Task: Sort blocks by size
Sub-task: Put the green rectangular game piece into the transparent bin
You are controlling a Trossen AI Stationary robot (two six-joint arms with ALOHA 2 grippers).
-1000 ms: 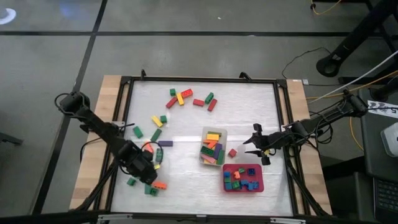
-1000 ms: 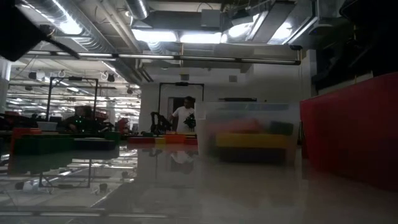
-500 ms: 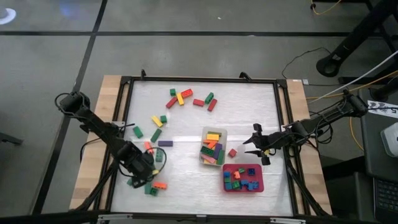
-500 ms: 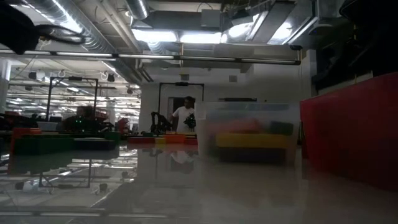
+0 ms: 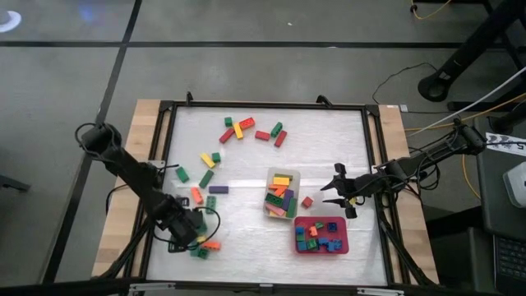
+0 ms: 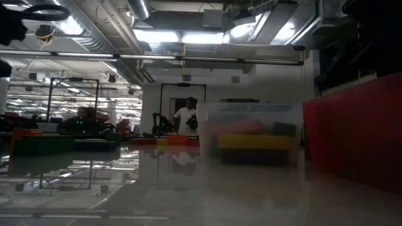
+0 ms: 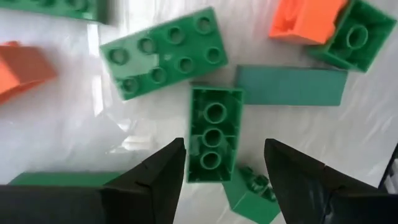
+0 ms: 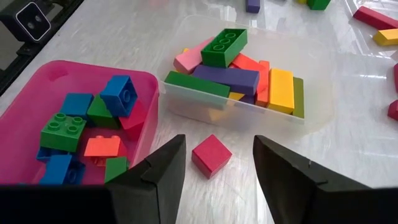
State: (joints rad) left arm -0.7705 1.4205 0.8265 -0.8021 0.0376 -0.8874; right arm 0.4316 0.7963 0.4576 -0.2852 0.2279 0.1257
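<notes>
On white tabletop, an upturned hollow green plastic brick is framed between left gripper's released jaws, at twelve o'clock.

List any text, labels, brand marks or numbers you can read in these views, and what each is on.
None can be read in any view.
The blocks, the clear tub and the red tray show no print, only studs.
A white sheet at the high view's right edge carries dark marks, too small to read.
Room signage in the low view is too dim to read.
</notes>
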